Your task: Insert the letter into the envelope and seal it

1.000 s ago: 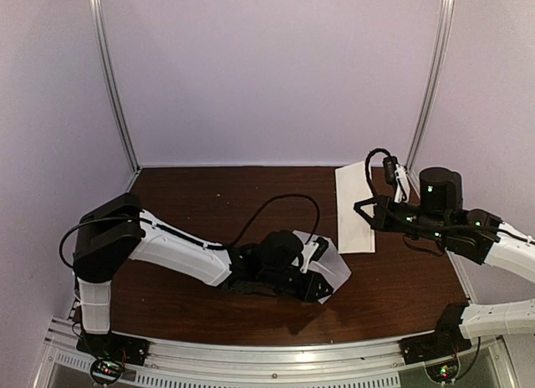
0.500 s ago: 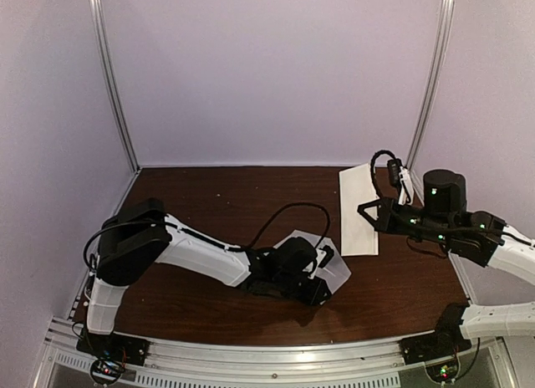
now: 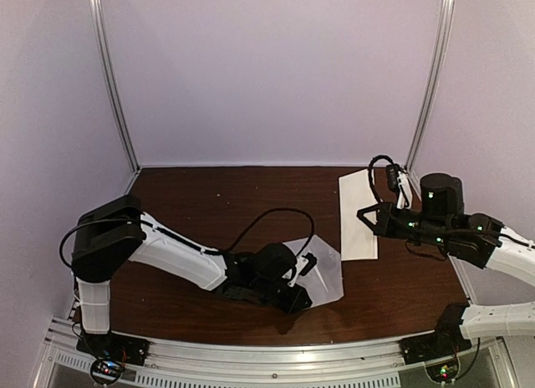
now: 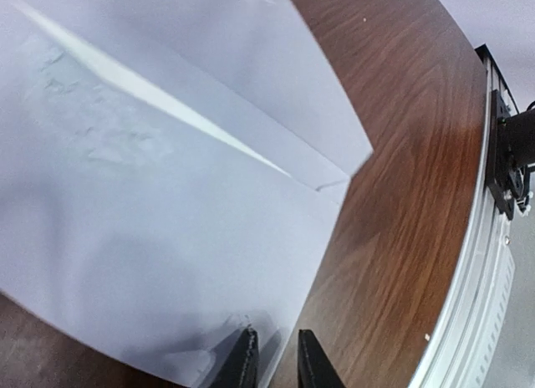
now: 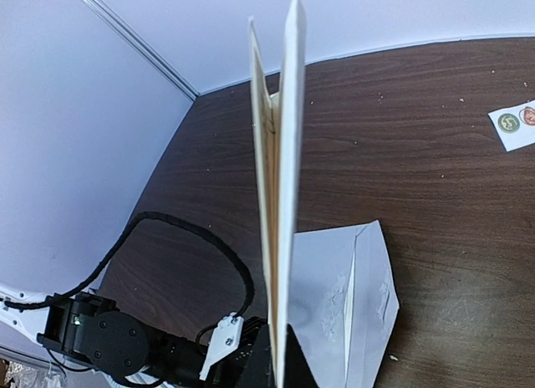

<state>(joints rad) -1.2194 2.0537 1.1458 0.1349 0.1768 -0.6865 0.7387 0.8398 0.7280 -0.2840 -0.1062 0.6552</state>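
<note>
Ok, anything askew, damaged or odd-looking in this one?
Only small things. The envelope has a crinkled, puckered patch beside its flap fold, visible in both wrist views. The folded letter, held upright above the table, gapes open along its top edge rather than lying flat. Nothing looks torn or spilled.

Table: dark brown wood
Left arm: white and black; stretched low across the table, toward the right
Left gripper: at the left edge of the envelope
Envelope: pale white; near the front, in the middle
Right gripper: pinched tight on the letter
Letter: long white paper; back right
</note>
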